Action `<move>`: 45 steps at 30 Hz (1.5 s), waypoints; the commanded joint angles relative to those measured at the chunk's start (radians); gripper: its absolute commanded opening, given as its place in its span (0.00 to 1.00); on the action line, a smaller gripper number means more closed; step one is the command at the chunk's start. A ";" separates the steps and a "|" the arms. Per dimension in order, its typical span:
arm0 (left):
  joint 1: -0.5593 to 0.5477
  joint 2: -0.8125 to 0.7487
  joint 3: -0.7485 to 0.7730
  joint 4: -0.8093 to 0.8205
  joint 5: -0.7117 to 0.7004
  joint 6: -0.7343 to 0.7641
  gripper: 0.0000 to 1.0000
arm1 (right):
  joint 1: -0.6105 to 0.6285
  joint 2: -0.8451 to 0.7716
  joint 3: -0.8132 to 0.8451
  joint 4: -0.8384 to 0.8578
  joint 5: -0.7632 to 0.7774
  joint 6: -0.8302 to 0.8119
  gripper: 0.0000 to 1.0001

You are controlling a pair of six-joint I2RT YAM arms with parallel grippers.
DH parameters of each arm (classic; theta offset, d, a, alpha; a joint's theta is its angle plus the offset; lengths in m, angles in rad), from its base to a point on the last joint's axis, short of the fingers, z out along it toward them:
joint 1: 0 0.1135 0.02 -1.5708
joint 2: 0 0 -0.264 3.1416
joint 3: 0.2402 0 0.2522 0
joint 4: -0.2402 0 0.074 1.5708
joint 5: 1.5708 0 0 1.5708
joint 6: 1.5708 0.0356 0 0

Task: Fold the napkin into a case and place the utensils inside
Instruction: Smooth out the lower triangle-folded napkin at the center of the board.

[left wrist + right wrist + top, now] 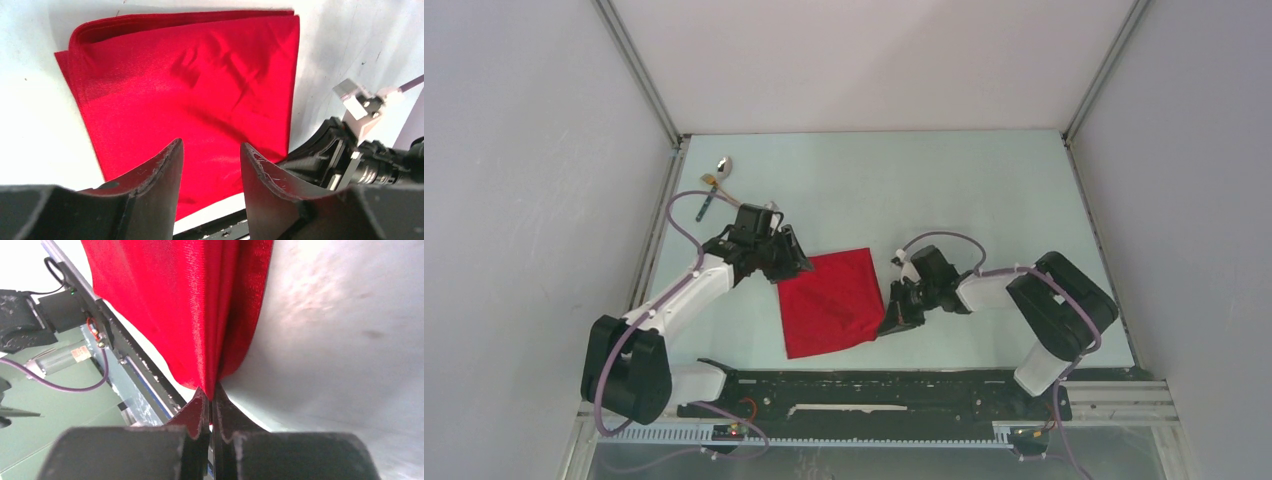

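while the mid-table napkin (829, 300) is clamped at its near corner by the right gripper (891, 322), it should be drawn across low and evenly. the left gripper (792, 263) is held apart, empty, over the far edge.

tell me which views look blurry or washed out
Top view: even light, sharp, napkin vivid. Left wrist: table blown out white, left hand a dark silhouette. Right wrist: right hand soft up close, napkin weave crisp.

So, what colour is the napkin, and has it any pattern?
The napkin is plain bright red, no pattern; the left wrist view shows it best.
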State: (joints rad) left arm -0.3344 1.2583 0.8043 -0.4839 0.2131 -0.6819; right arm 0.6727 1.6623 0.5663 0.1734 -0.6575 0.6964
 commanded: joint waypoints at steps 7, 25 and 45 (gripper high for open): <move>0.017 0.018 -0.013 0.091 0.030 -0.020 0.50 | -0.138 0.077 0.219 -0.643 0.002 -0.390 0.00; 0.040 0.123 -0.030 0.179 0.009 -0.005 0.48 | -0.149 -0.133 0.297 -0.697 0.257 -0.362 0.59; 0.072 0.198 -0.040 0.155 -0.085 0.022 0.46 | -0.046 -0.147 0.260 -0.714 0.480 -0.315 0.39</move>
State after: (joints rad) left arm -0.2653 1.5265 0.7681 -0.3008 0.1638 -0.6876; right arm 0.6018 1.5734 0.8215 -0.4980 -0.2752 0.3809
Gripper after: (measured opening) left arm 0.444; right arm 0.370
